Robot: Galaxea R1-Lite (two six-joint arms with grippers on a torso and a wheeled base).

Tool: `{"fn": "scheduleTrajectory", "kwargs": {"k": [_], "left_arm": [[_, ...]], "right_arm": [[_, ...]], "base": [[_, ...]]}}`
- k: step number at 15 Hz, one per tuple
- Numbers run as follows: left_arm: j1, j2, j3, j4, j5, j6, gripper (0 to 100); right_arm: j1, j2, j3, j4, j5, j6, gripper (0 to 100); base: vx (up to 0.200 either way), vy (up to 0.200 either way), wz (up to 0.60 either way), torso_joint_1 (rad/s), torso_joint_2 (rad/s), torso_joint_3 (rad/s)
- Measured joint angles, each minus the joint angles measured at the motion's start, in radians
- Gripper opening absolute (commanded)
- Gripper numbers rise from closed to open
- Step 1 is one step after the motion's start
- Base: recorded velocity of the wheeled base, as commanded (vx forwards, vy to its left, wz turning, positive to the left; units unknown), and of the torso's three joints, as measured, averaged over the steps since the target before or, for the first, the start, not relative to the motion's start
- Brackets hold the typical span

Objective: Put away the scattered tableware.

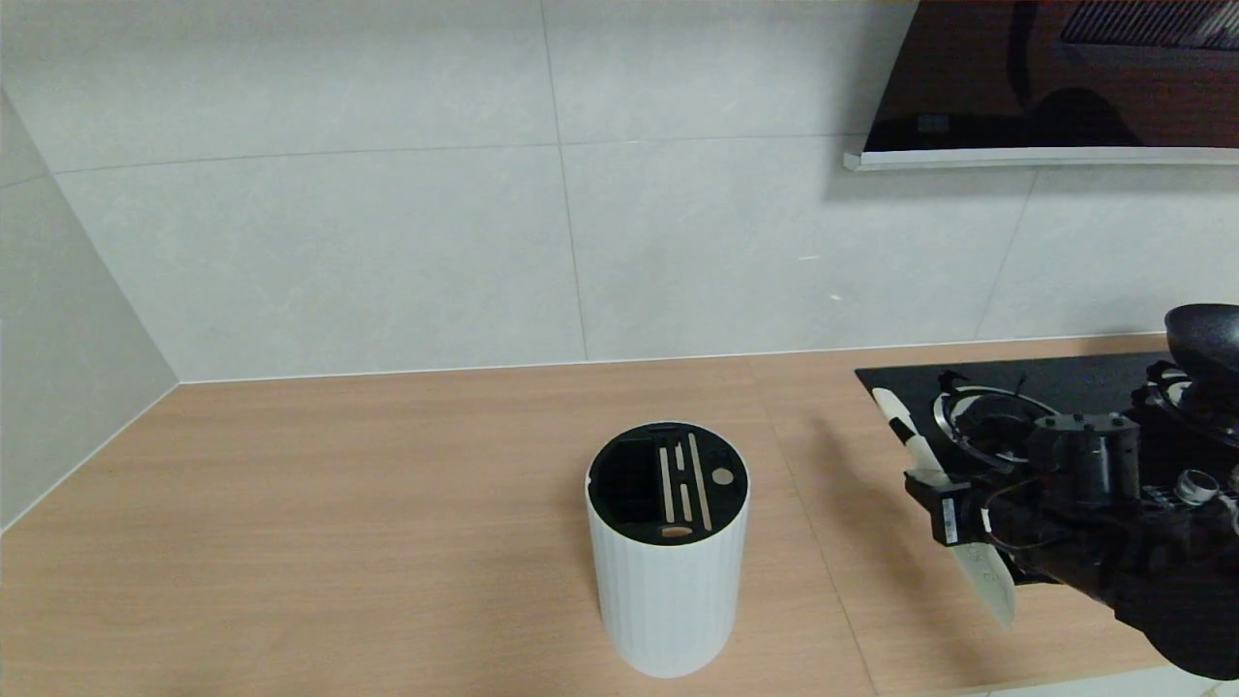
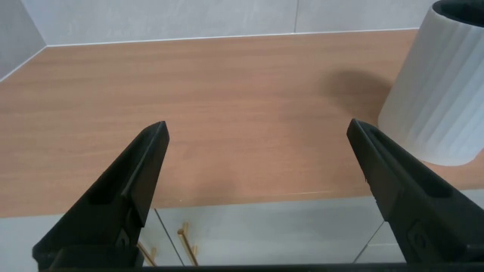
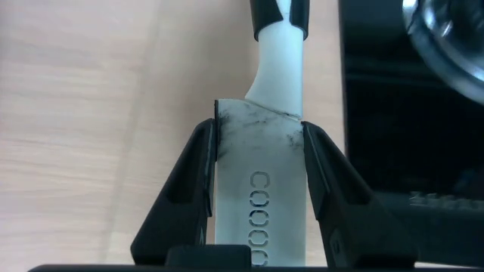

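A white ribbed knife holder (image 1: 668, 566) with a black slotted top stands upright in the middle of the wooden counter (image 1: 339, 503). To its right, my right gripper (image 1: 937, 492) is shut on a white ceramic knife (image 1: 988, 579) held above the counter by the stove's near-left corner. The handle points toward the wall and the blade toward the counter's front edge. The right wrist view has the gripper (image 3: 259, 151) pinching the knife (image 3: 261, 193) across its blade near the handle. My left gripper (image 2: 257, 136) is open and holds nothing, over the counter's front edge left of the holder (image 2: 435, 91).
A black gas stove (image 1: 1007, 382) takes up the right end of the counter, with a dark pot (image 1: 1205, 339) on its far burner. A range hood (image 1: 1055, 77) hangs above it. Tiled walls close the back and left. Cabinet handles (image 2: 185, 242) show below the front edge.
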Motion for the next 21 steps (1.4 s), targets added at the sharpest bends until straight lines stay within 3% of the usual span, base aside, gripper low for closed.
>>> {"fn": "scheduleTrajectory", "kwargs": {"k": [3,4,8,12,14,18,21], "left_arm": [[0.000,0.000,-0.034,-0.071,-0.014,-0.007,100],[0.000,0.001,-0.056,-0.025,-0.044,-0.007,100],[-0.008,0.070,-0.221,0.191,-0.265,-0.008,100],[-0.012,0.301,-0.386,0.199,-0.373,-0.007,100],[-0.013,0.451,-0.453,0.123,-0.397,-0.005,100],[-0.029,0.763,-0.536,-0.124,-0.417,-0.007,100],[-0.096,0.993,-0.596,-0.322,-0.416,-0.056,100]], "right_arm": [[0.043,-0.109,0.006,0.047,-0.004,0.008,0],[0.053,-0.140,0.003,0.060,-0.004,0.011,0],[0.077,-0.239,-0.076,0.174,-0.011,0.014,0],[0.111,-0.277,-0.195,0.244,-0.011,0.014,0],[0.135,-0.279,-0.263,0.293,-0.010,0.014,0],[0.188,-0.266,-0.385,0.354,-0.003,0.014,0],[0.225,-0.224,-0.441,0.356,-0.003,0.014,0]], "base": [[0.000,0.000,0.00,0.000,0.00,0.000],[0.000,0.000,0.00,0.000,0.00,0.000],[0.000,0.000,0.00,0.000,0.00,0.000],[0.000,0.000,0.00,0.000,0.00,0.000],[0.000,0.000,0.00,0.000,0.00,0.000],[0.000,0.000,0.00,0.000,0.00,0.000],[0.000,0.000,0.00,0.000,0.00,0.000]]}}
